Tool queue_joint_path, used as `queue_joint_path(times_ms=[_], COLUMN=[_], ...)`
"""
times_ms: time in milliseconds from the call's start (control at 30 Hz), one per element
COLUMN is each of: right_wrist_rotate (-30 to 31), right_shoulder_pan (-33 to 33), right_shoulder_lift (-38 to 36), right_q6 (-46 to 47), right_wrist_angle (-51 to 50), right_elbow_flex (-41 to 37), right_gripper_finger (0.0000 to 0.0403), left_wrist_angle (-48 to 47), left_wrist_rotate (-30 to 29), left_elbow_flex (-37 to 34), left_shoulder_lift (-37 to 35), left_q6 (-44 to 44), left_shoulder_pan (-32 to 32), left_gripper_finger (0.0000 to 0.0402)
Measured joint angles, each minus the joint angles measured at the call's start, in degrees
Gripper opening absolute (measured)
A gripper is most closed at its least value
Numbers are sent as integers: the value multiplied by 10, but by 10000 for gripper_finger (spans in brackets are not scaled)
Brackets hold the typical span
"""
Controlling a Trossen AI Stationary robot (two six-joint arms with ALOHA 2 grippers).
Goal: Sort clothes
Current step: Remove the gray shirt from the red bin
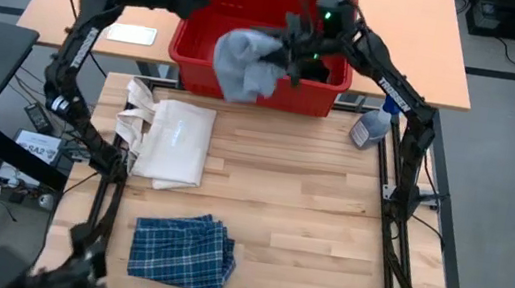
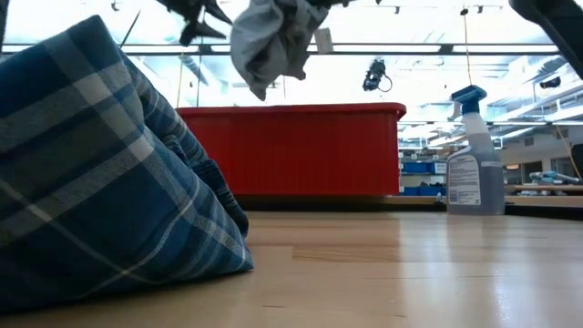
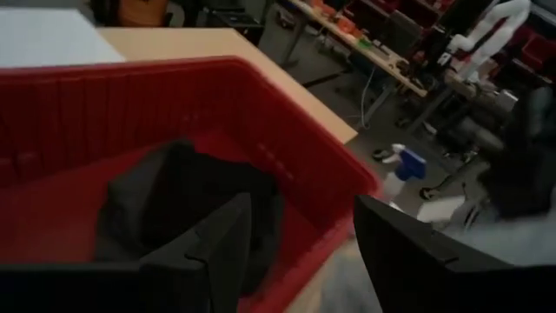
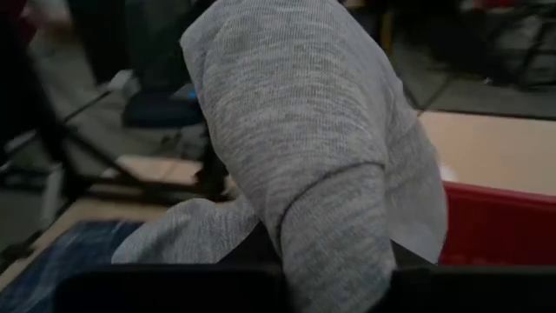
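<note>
A grey cloth hangs in the air over the near rim of a red bin, with my right gripper shut on it. In the low view the grey cloth dangles just above the bin. My left gripper stands open with nothing between its fingers, over the bin's left rim, with black fabric lying farther right on the bin's floor. A folded blue-and-white plaid cloth lies flat near the table's front edge. My right gripper holds the grey cloth at a bunched upper part, coming in nearly level from the table's right. The cloth drapes over the fingers in the right wrist view and hides the place of contact. It hangs slack, lifted clear of bin and table.
A white tote bag with handles lies flat on the table's left side. A spray bottle stands at the far right by the bin. Bare wood lies between the tote, the plaid cloth and the right edge.
</note>
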Motion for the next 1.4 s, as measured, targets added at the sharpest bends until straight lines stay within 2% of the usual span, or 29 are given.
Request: queue_joint_path(times_ms=[300,467,633,800,967,1400], right_wrist_rotate=[117,211,338,376,394,389], right_shoulder_pan=[182,286,368,410,434,438], right_shoulder_lift=[-10,-10,-11,-11,-10,-9], right_q6=[-1,26,39,81,65,-104], right_wrist_angle=[-91,-89,-71,24,161,491], right_elbow_flex=[-1,-1,-26,-93,-194,-428], right_gripper_finger=[47,48,48,48,48,48], left_wrist_angle=[-39,-77,-75,-75,-75,-78], left_wrist_rotate=[-6,-6,-4,-4,-3,-4], left_elbow_flex=[0,0,0,0,0,0], left_shoulder_lift=[-98,-139,-161,-168,-170,-170], left_q6=[-6,-5,-23,-52,-53,-53], left_shoulder_pan=[0,-3,-13,-30,-33,-32], left_gripper_finger=[208,208,208,208,208,208])
